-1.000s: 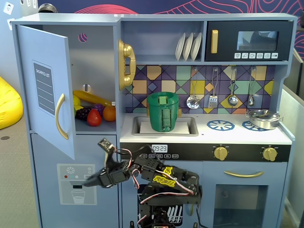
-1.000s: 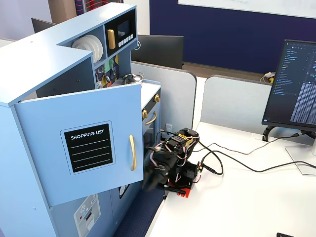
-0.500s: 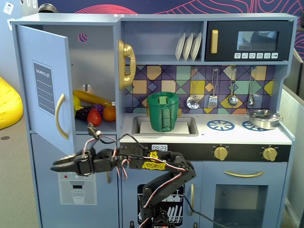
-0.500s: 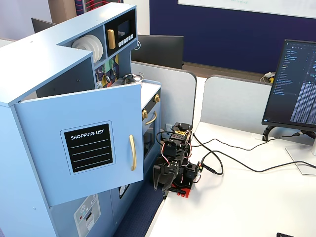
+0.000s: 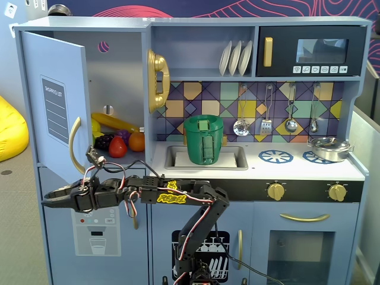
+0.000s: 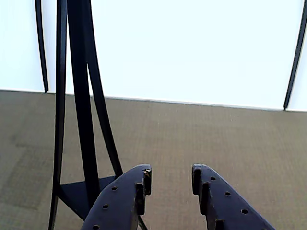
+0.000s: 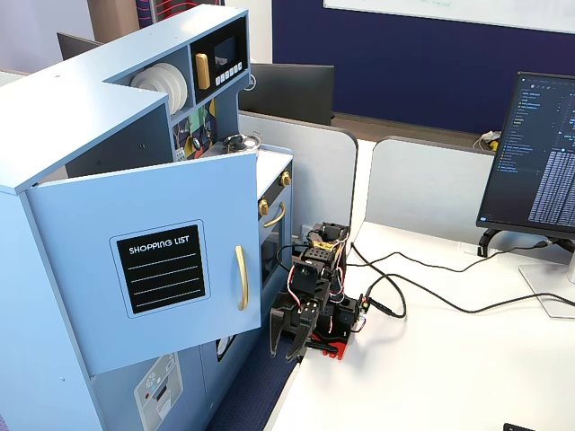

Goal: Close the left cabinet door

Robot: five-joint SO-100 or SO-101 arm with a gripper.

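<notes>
The left cabinet door [image 5: 56, 101] is light blue with a black "SHOPPING LIST" panel and a curved gold handle [image 5: 73, 145]. It stands swung open from the cabinet's left side. In a fixed view it faces the camera [image 7: 162, 269], with its handle [image 7: 241, 278] near the free edge. My gripper [image 5: 46, 199] points left, just below the door's bottom edge and under the handle. It also shows below and right of the door in the other fixed view [image 7: 284, 348]. In the wrist view the gripper [image 6: 170, 175] is open and empty, and the door is out of sight.
Toy fruit [image 5: 119, 142] lies in the open cabinet. A gold phone [image 5: 157, 80] hangs beside it, and a green pot [image 5: 203, 139] sits in the sink. The dispenser door [image 5: 95, 234] is below my arm. A monitor [image 7: 539, 153] and cables [image 7: 431, 292] are on the white desk. The wrist view shows carpet and black legs [image 6: 81, 96].
</notes>
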